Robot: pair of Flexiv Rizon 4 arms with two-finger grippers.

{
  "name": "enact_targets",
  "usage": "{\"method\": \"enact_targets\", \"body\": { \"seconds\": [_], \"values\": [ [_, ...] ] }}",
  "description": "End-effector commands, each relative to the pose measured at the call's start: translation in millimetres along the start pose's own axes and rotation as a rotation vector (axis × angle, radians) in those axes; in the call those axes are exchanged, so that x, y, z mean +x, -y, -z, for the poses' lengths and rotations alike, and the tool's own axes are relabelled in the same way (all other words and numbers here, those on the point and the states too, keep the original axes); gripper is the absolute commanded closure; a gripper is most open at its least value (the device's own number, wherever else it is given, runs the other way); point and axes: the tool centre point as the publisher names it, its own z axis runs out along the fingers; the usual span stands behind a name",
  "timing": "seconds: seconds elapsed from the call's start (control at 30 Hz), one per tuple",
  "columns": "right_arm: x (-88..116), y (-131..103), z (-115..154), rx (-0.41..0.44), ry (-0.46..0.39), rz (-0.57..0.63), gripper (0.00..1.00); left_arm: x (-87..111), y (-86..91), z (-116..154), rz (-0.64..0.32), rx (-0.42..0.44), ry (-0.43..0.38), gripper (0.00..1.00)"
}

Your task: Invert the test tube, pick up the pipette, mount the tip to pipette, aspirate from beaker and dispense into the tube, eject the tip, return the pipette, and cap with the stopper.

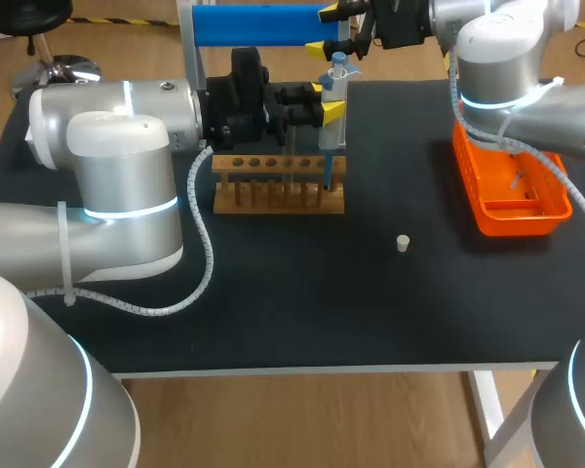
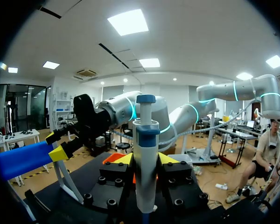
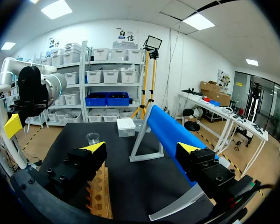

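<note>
Left pincer: Your left pincer [image 1: 328,100] is clamped on the pipette, with one yellow tip on each side of its body.
Pipette: You see the pipette [image 2: 145,158] upright between those fingers, its blue cap above them. In the head view it stands over the right end of the wooden rack [image 1: 278,185].
Blue bar: The blue bar [image 1: 258,24] lies along the far edge of the counter [image 1: 302,292], behind the rack.
Right pincer: Your right pincer [image 3: 141,148] is spread apart and holds nothing. It sits just at the bar's right end.
Beaker: The beaker [image 3: 92,137] and the white tip box [image 3: 126,127] stand well ahead of the right pincer.
Stopper: The stopper [image 1: 403,243] lies on the counter right of the rack, well apart from both pincers.
Basket: The orange basket [image 1: 526,222] sits at the right, under your right arm.
</note>
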Motion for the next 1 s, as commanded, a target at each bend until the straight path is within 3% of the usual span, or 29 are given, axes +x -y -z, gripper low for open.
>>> {"method": "enact_targets", "body": {
  "seconds": [0.03, 0.73, 1.0],
  "values": [
    [1, 0, 1, 0.0, 0.002, 0.0, 0.0, 1.0, -0.8, -2, -0.001, 0.004, 0.006, 1.0],
    [1, 0, 1, 0.0, 0.002, 0.0, 0.0, 1.0, -0.8, -2, -0.001, 0.004, 0.006, 1.0],
    [1, 0, 1, 0.0, 0.002, 0.0, 0.0, -23.3, -7.6, 39, 0.016, -0.037, 0.12, 1.0]
  ]
}}
